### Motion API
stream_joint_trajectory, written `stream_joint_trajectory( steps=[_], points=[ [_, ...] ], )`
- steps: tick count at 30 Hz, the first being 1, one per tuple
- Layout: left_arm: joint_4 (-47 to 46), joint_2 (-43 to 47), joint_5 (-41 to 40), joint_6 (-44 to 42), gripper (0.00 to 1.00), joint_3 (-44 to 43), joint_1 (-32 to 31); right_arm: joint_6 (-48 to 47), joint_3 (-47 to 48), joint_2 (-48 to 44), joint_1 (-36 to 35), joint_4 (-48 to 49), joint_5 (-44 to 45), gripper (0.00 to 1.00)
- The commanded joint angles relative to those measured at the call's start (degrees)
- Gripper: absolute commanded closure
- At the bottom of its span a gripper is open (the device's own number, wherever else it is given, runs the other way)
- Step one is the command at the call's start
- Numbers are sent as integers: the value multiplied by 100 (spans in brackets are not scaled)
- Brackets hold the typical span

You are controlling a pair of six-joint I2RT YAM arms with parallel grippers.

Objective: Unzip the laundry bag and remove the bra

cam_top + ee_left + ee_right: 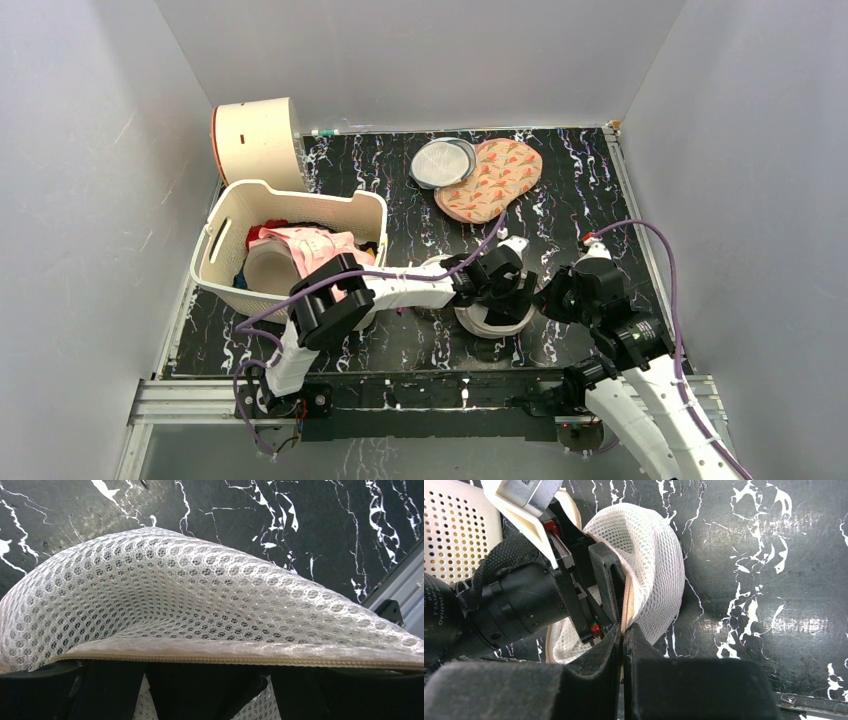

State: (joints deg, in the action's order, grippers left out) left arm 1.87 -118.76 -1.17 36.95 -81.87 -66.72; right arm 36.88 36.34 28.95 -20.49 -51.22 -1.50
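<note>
Pinching laundry bag (pixel 651 555) zipper rim (pixel 626 602) upright within clenched right gripper (pixel 624 630); left gripper (pixel 498 290) alongside on same rim, jaws open.

From above, your left gripper (pixel 503 287) hides most of the laundry bag (pixel 486 326). The bra (pixel 308 243) lies partly behind your left arm (pixel 400 291)

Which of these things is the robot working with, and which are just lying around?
In the job: beige round mesh laundry bag; pink printed soft bra, lying in the white plastic basket.
Lying about: grey round mesh pouch; orange-patterned fabric pouch; beige cylindrical container.
</note>
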Motion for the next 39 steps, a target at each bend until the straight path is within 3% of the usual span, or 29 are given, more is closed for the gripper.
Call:
stream_joint_trajectory(
  steps=[1, 4, 8, 12, 16, 34, 39],
  points=[
    [433, -365, -404, -186, 17, -230, -175, 25, 66, -12, -42, 407, -218, 100],
    [671, -521, -729, -227, 24, -326, -218, 24, 53, -14, -43, 411, -212, 100],
    [834, -439, -938, -250, 56, -352, -218, 27, 42, -25, -34, 401, -228, 100],
    [678, -125, -853, -412, 74, -321, -218, 16, 23, 33, -41, 411, -269, 100],
    [622, 286, -820, -521, 100, -318, -214, 23, 31, 119, -39, 385, -222, 100],
    [417, 1886, -762, -660, 100, 210, -218, 191, -10, 179, -42, 325, -9, 100],
    [275, 2228, -403, -932, 100, 301, -219, 302, -8, 121, -37, 301, 151, 100]
  ],
)
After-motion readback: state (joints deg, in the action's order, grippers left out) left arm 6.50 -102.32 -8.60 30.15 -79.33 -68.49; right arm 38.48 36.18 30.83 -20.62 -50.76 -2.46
